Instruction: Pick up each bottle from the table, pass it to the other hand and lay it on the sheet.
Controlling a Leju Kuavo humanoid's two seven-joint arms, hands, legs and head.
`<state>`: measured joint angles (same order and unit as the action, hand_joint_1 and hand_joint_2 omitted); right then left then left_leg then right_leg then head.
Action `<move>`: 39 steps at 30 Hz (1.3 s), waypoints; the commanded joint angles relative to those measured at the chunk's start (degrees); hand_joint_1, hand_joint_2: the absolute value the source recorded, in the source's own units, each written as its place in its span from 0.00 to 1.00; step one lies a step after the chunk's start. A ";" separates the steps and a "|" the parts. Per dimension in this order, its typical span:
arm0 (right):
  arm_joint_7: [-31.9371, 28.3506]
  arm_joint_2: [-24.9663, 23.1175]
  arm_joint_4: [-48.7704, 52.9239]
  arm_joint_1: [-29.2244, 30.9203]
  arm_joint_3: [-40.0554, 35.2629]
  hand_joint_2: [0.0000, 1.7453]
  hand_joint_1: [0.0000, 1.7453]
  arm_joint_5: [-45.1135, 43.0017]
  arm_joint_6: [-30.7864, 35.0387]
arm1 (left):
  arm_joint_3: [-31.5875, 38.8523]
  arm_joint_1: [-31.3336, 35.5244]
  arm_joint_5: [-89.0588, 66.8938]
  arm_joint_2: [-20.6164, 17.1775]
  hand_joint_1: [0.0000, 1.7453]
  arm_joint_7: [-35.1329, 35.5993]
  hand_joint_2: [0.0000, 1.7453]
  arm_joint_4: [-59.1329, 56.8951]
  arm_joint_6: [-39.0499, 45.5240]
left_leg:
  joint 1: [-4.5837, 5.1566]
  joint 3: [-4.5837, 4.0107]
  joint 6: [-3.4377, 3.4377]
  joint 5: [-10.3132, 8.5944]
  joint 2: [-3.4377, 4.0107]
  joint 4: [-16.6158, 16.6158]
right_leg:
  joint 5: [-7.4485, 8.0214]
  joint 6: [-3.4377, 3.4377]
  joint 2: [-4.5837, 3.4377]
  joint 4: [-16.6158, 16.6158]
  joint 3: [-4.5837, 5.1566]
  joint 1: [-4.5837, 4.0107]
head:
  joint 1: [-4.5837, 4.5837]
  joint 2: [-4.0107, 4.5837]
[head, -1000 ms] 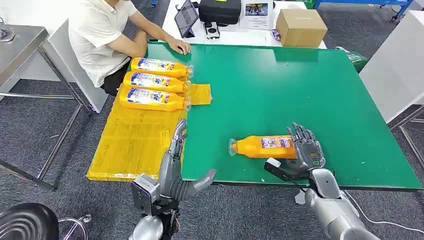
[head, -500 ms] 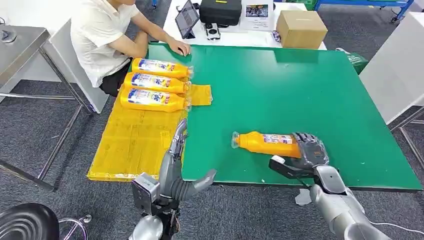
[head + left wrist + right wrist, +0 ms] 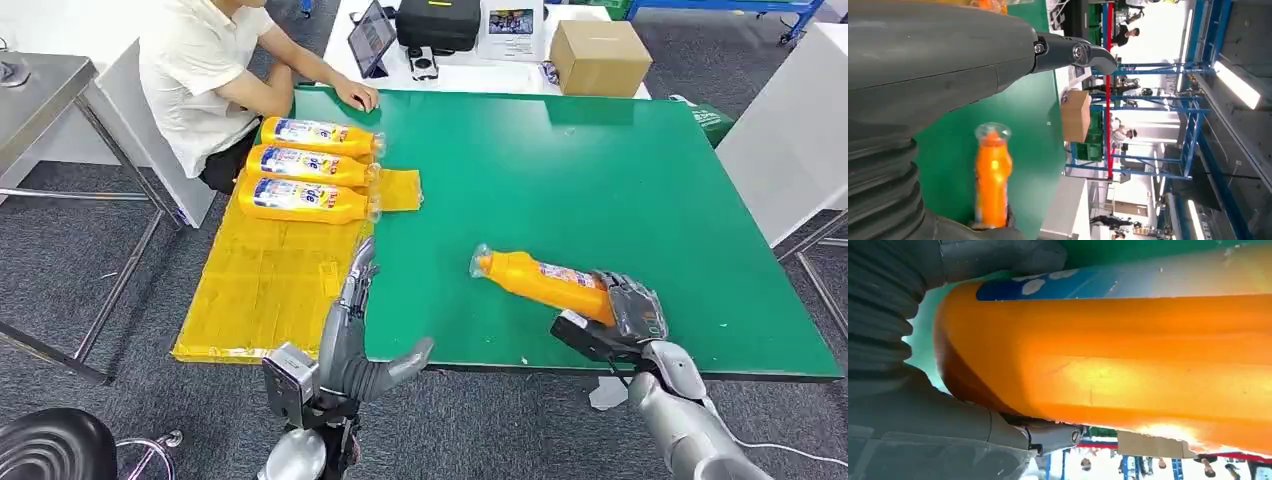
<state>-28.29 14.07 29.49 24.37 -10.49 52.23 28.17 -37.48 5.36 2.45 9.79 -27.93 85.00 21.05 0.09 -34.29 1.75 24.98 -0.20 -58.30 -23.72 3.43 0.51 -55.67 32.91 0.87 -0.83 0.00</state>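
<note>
Lower right: right hand (image 3: 632, 312) grips bottle (image 3: 545, 281) base.
Axis: slanted, cap toward upper left.
Left hand (image 3: 360, 330): open, empty.
Surface: green table (image 3: 600, 170).

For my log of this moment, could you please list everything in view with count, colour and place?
Bottles on sheet: three, orange, lying side by side at the sheet's far end.
Held bottle: one, orange, at the table's near right.
Sheet: one, yellow, over the table's left edge.
Table: one, green.
Cardboard box: one, brown, beyond the table.
Tablet: one, dark, beside a black case.
Person: one, white shirt, far left.
Left hand: fingers spread, by the sheet.
Right hand: grips the held bottle's base.
</note>
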 commanded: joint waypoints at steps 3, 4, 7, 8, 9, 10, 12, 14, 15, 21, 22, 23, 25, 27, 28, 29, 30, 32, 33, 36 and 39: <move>-5.94 -10.55 25.94 -13.37 5.58 1.00 1.00 -19.99 -9.73 | 5.17 -1.11 18.35 -0.69 0.00 8.70 1.00 -14.16 -4.12 | -0.10 0.22 -0.17 0.04 0.23 0.18 | 0.06 -0.18 -0.26 0.15 -0.16 -0.11 | 0.00 0.00; -5.61 -11.08 29.44 -14.70 5.03 1.00 1.00 -21.29 -9.91 | 4.87 -1.63 18.49 -0.99 0.00 7.84 1.00 -14.05 -4.20 | -0.08 0.30 -0.25 0.04 0.32 0.29 | 0.07 -0.26 -0.41 0.17 -0.16 -0.09 | 0.00 0.00; -4.40 -12.62 38.31 -18.73 2.67 1.00 1.00 -24.06 -10.01 | 3.58 -3.50 17.56 -1.53 0.00 7.05 1.00 -11.14 -4.51 | -0.16 0.09 -0.27 0.13 0.18 0.12 | -0.02 -0.20 -0.29 0.01 0.03 -0.13 | 0.04 0.00; -4.07 -12.70 38.78 -18.98 2.34 1.00 1.00 -24.16 -9.92 | 3.41 -3.65 17.35 -1.53 0.00 7.14 1.00 -10.83 -4.40 | -0.17 -0.01 -0.28 0.13 0.13 0.09 | -0.06 -0.20 -0.24 -0.04 0.09 -0.12 | 0.04 0.00; -3.94 -12.74 38.90 -19.11 2.19 1.00 1.00 -24.17 -9.85 | 3.36 -3.66 17.24 -1.47 0.00 7.30 1.00 -10.64 -4.26 | -0.17 0.00 -0.29 0.16 0.12 0.11 | -0.11 -0.23 -0.25 -0.05 0.08 -0.12 | 0.04 0.00; -3.93 -12.57 38.78 -19.13 2.14 1.00 1.00 -24.20 -9.87 | 3.34 -3.61 17.17 -1.45 0.00 7.46 1.00 -10.46 -4.12 | -0.17 -0.16 -0.25 0.14 0.04 0.06 | -0.11 -0.17 -0.22 -0.09 0.18 -0.11 | 0.02 0.00; -3.91 -12.28 38.20 -18.89 2.18 1.00 1.00 -24.45 -9.83 | 3.36 -3.52 17.13 -1.49 0.00 7.65 1.00 -10.27 -4.02 | -0.16 -0.16 -0.27 0.18 0.10 0.09 | -0.14 -0.19 -0.29 -0.09 0.17 -0.10 | 0.02 0.00; -4.04 -12.15 37.80 -18.71 2.19 1.00 1.00 -24.70 -9.75 | 3.36 -3.46 17.13 -1.50 0.00 7.71 1.00 -10.27 -4.03 | -0.16 -0.31 -0.24 0.15 0.11 0.07 | -0.10 -0.14 -0.29 -0.07 0.28 -0.10 | 0.02 0.00; -4.04 -12.15 37.80 -18.71 2.19 1.00 1.00 -24.70 -9.75 | 3.36 -3.46 17.13 -1.50 0.00 7.71 1.00 -10.27 -4.03 | -0.15 -0.44 -0.22 0.09 0.04 0.06 | -0.06 -0.11 -0.22 -0.07 0.40 -0.08 | 0.04 0.00; -4.04 -12.15 37.80 -18.71 2.19 1.00 1.00 -24.70 -9.75 | 3.36 -3.46 17.13 -1.50 0.00 7.71 1.00 -10.27 -4.03 | -0.09 -0.56 -0.22 0.07 0.01 0.07 | -0.05 -0.12 -0.19 -0.06 0.51 -0.06 | 0.02 0.00; -4.80 -12.70 38.10 -19.20 2.20 1.00 1.00 -25.73 -10.12 | 2.70 -3.52 16.07 -1.97 0.00 7.52 1.00 -10.19 -4.30 | -0.10 -0.57 -0.22 0.07 0.01 0.07 | -0.04 -0.12 -0.19 -0.05 0.53 -0.07 | 0.02 0.00; -4.91 -13.34 39.30 -20.08 1.03 1.00 1.00 -25.92 -11.20 | 1.16 -3.51 13.22 -2.93 0.00 6.53 1.00 -9.33 -5.32 | -0.10 -0.43 -0.27 0.12 0.05 0.09 | -0.10 -0.19 -0.24 -0.07 0.42 -0.06 | 0.04 0.00; -4.14 -13.70 39.20 -20.18 -2.24 1.00 1.00 -24.94 -13.18 | 1.13 -3.95 11.16 -3.16 0.00 6.81 1.00 -7.92 -8.08 | -0.12 -0.40 -0.28 0.14 0.07 0.11 | -0.11 -0.21 -0.25 -0.06 0.41 -0.09 | 0.02 0.00; -3.70 -14.31 37.78 -19.74 -5.24 1.00 1.00 -24.11 -14.00 | 2.41 -4.07 10.50 -2.35 0.00 7.07 1.00 -7.31 -8.31 | -0.13 -0.37 -0.28 0.17 0.13 0.09 | -0.11 -0.20 -0.31 -0.06 0.40 -0.09 | 0.02 0.00; -3.25 -14.84 36.16 -19.23 -7.73 1.00 1.00 -22.52 -14.00 | 3.28 -3.43 10.27 -1.58 0.00 7.29 1.00 -7.42 -7.72 | -0.15 -0.26 -0.31 0.22 0.23 0.11 | -0.14 -0.25 -0.42 -0.06 0.33 -0.11 | 0.02 0.00; -3.14 -15.50 35.07 -18.97 -8.72 1.00 1.00 -22.76 -13.93 | 3.82 -3.02 10.22 -1.18 0.00 7.28 1.00 -7.41 -7.54 | -0.19 -0.43 -0.27 0.18 0.28 0.06 | -0.06 -0.19 -0.46 -0.06 0.48 -0.14 | 0.02 0.00; -3.08 -15.94 34.06 -18.61 -9.97 1.00 1.00 -22.42 -13.87 | 4.24 -2.74 10.14 -0.88 0.00 7.13 1.00 -7.11 -7.41 | -0.19 -0.40 -0.29 0.18 0.24 0.07 | -0.08 -0.20 -0.42 -0.07 0.45 -0.14 | 0.02 0.00; -2.85 -16.66 32.59 -18.21 -11.32 1.00 1.00 -21.96 -13.58 | 4.42 -2.42 10.18 -0.93 0.00 7.19 1.00 -6.27 -7.39 | -0.22 -0.62 -0.28 0.11 0.13 0.04 | -0.02 -0.13 -0.29 -0.06 0.65 -0.15 | 0.04 0.00; -2.53 -17.12 31.30 -17.68 -12.36 1.00 1.00 -21.96 -13.32 | 4.36 -2.23 10.11 -1.12 0.00 6.89 1.00 -5.54 -7.42 | -0.22 -0.47 -0.31 0.15 0.15 0.06 | -0.08 -0.20 -0.31 -0.09 0.54 -0.15 | 0.02 0.00; -3.35 -18.24 28.37 -15.66 -15.67 1.00 1.00 -21.71 -13.82 | 5.15 -0.64 10.27 -0.43 0.00 6.73 1.00 -5.74 -6.32 | -0.22 -0.61 -0.27 0.12 0.16 0.04 | -0.04 -0.16 -0.33 -0.08 0.65 -0.14 | 0.02 0.00; -3.77 -19.33 27.75 -14.16 -18.35 1.00 1.00 -21.93 -13.83 | 5.32 0.91 11.05 0.31 0.00 7.09 1.00 -7.72 -5.86 | -0.20 -0.67 -0.26 0.10 0.16 0.03 | -0.03 -0.15 -0.33 -0.11 0.68 -0.12 | 0.02 0.00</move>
<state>-31.32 -2.47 65.57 4.46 -19.61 30.62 14.49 -33.92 1.93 12.50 9.55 -21.49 79.82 14.08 -0.08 -35.06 1.54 25.05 -0.21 -58.28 -23.78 3.36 0.36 -55.79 33.63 0.78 -0.81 0.00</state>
